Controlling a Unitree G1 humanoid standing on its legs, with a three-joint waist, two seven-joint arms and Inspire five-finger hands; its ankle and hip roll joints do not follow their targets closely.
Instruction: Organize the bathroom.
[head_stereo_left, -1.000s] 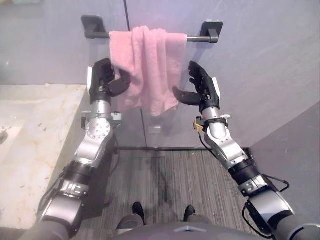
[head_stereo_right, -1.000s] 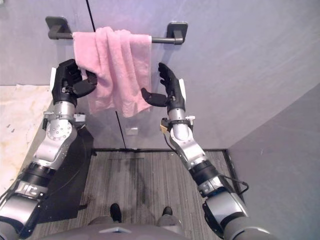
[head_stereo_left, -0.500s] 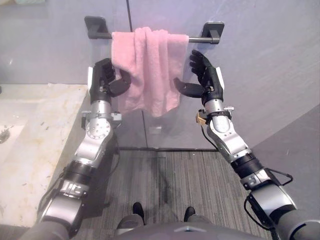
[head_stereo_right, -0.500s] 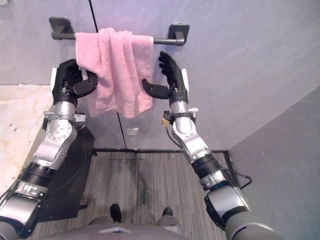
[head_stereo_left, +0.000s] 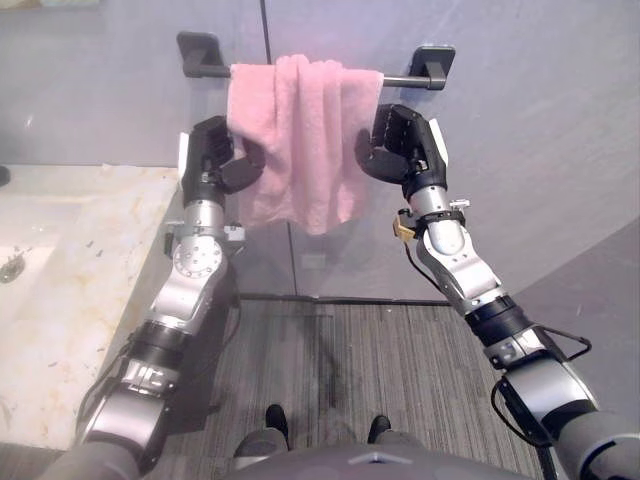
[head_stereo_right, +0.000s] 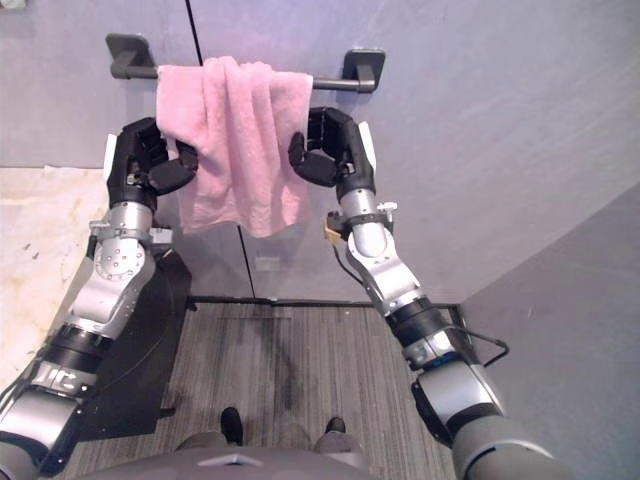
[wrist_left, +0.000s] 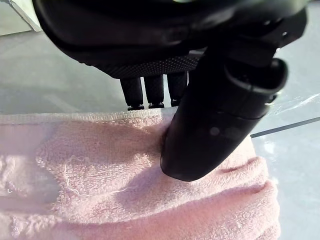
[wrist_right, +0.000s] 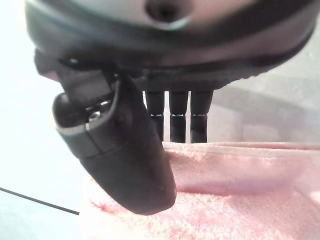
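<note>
Towel (head_stereo_left: 300, 140), pink and bunched, hangs over the dark wall bar (head_stereo_left: 405, 78), gathered toward the bar's left half so that a stretch of bare rod shows near the right bracket. Its folds run downward from the rod, and the left side edge is gripped about midway down. The left hand (head_stereo_left: 213, 160) has its thumb pressed onto the front of the cloth with the fingers (wrist_left: 154, 92) curled behind the hemmed left edge, a pinch that shows plainly in the left wrist view. The right hand (head_stereo_right: 330, 148) is still closing the same way on the right edge, thumb in front and fingers (wrist_right: 178, 115) behind the hem. The two hands sit at roughly equal height, one at each side, with the towel's width spanning the gap between them and the bar running parallel above. Since the cloth is crowded leftward, the likely next move is to draw the edges apart along the bar's length, with the right hand carrying its edge toward the free end. A pale stone surface (head_stereo_left: 70, 260) lies lower left.
</note>
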